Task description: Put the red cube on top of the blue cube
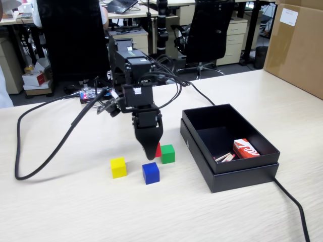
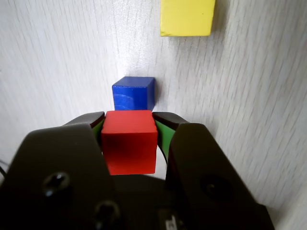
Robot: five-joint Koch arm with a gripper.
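The red cube (image 2: 129,143) sits between the jaws of my gripper (image 2: 128,119), with a green-lined pad pressed on each of its sides. In the fixed view only a sliver of the red cube (image 1: 158,149) shows behind the black gripper (image 1: 151,152), low down near the table and right beside a green cube (image 1: 167,153). The blue cube (image 2: 133,93) rests on the table just beyond the red one in the wrist view. In the fixed view the blue cube (image 1: 150,172) stands a little in front of the gripper tip.
A yellow cube (image 1: 118,167) lies left of the blue one and shows in the wrist view as the yellow cube (image 2: 187,17) at the top edge. An open black box (image 1: 229,169) at right holds a red-and-white packet (image 1: 246,148). Black cables (image 1: 30,166) loop across the table's left.
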